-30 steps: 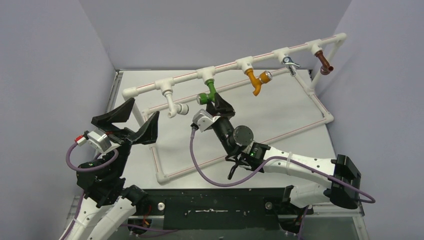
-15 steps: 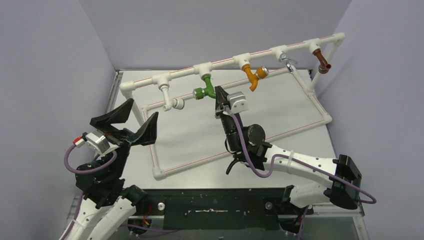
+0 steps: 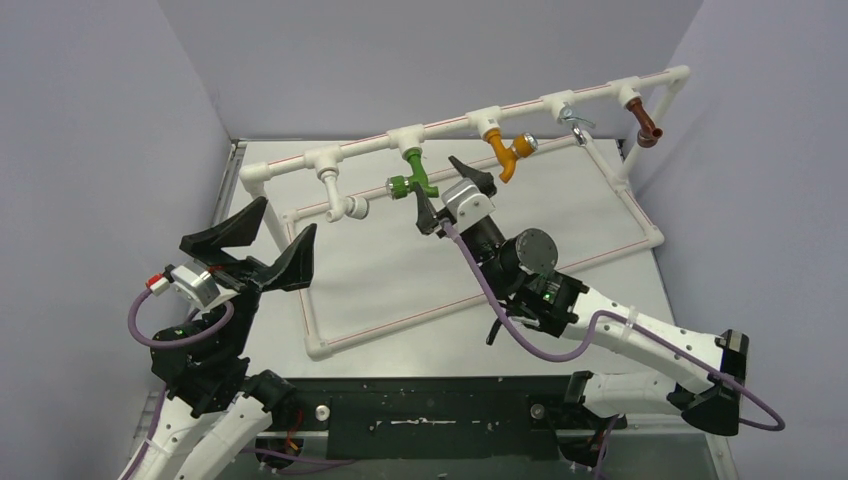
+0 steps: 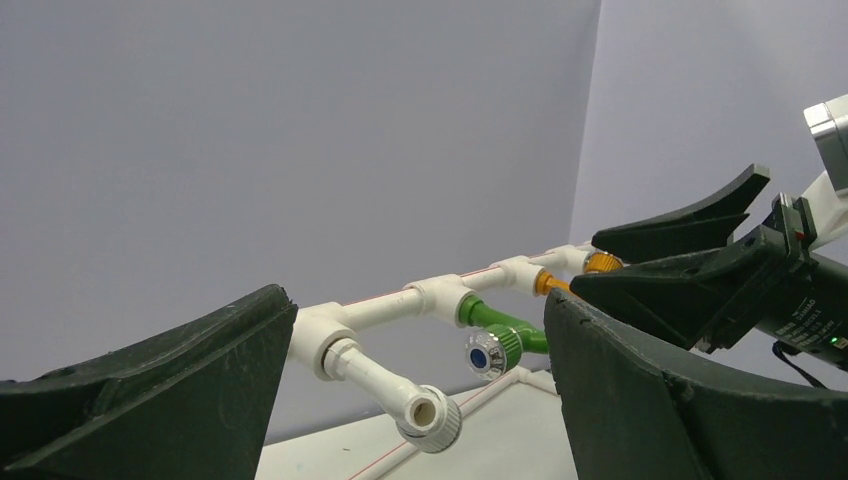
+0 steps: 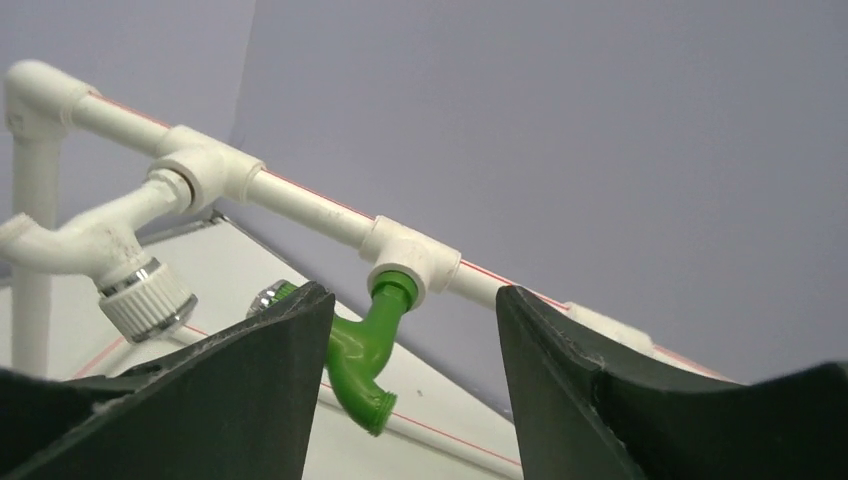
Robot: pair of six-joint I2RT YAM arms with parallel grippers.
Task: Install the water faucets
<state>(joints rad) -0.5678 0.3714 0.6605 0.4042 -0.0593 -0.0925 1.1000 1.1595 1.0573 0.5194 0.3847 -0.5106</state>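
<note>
On the pipe frame (image 3: 445, 130) I count five faucets (image 3: 505, 157) seated, green faucet (image 3: 418, 176) included. Right gripper (image 3: 448, 192) just beside it, left gripper (image 3: 288, 216) well apart; both jaws spread, empty. Little left, maybe tightening.

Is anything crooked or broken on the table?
Nothing looks broken or spilled. The white pipe frame sits crooked on the table, its long sides slanting across instead of lining up with the table's edges.

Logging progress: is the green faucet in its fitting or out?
In: the green faucet hangs seated in the white tee; the right gripper is open.
</note>
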